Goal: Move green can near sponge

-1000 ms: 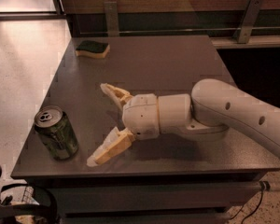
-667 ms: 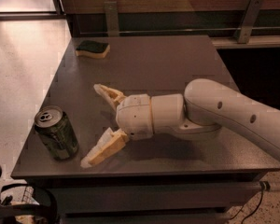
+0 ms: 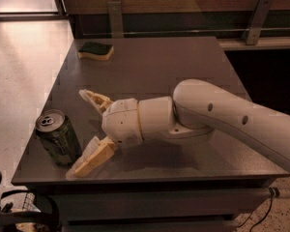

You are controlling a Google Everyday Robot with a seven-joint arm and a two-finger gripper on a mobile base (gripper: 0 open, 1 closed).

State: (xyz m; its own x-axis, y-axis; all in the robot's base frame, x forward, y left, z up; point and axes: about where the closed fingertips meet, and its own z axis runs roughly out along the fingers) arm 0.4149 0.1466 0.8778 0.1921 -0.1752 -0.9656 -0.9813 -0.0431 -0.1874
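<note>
The hand [image 3: 85, 130] lay low over the tabletop [image 3: 183, 62], its two cream, wedge-shaped plastic jaws spread wide apart and holding nothing. Just in front of the opening stood the green can [image 3: 58, 138], upright. It was a smooth metal cylinder with a mottled green body and a silver top with a pull tab. The lower jaw reached close to its base, but I could not tell if it touched. So the grasp was not yet made, and in my judgement lifting, carrying and placing were all left. Well apart from the hand, near the far edge, lay the sponge [image 3: 95, 50], a soft yellow block under a rough dark green pad. The tabletop was flat, dark grey and matt.
</note>
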